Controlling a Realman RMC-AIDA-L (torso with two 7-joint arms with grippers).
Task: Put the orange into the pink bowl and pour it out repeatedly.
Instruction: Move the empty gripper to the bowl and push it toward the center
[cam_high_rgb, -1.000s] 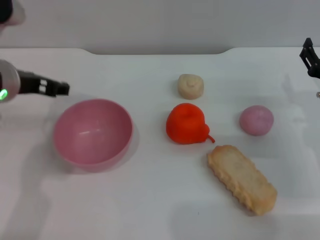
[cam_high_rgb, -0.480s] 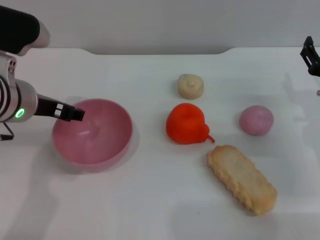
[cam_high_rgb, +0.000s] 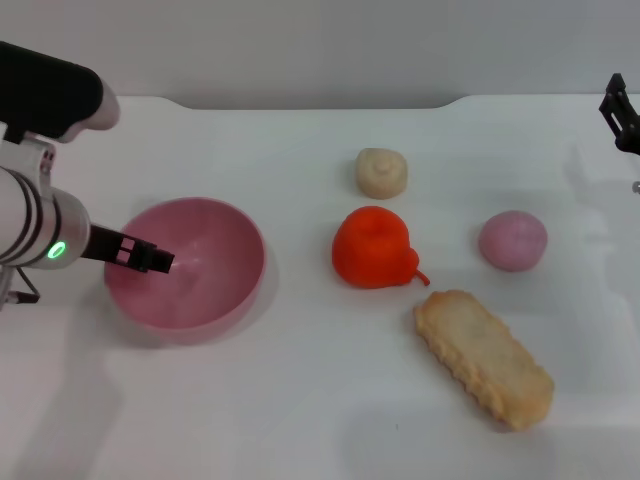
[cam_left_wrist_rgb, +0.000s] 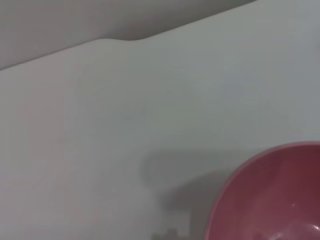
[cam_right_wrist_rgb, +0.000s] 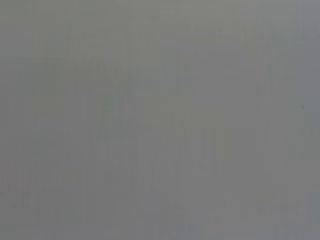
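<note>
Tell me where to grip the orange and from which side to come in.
Grip the orange across its round body from straight above. It sits free on the table, with the cream bun behind it and the biscuit in front to its right. Avoid the thin tail at its lower right.

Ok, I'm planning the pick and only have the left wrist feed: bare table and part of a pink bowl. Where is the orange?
Observer: The orange sits on the table to the right of the pink bowl, apart from it, not inside.
Operator: Where is my left gripper relative to the bowl?
Observer: The left gripper reaches over the bowl's left rim, its tip above the inside.
Operator: And the right arm?
Observer: The right gripper hangs at the far right edge of the head view, well clear of the orange.
</note>
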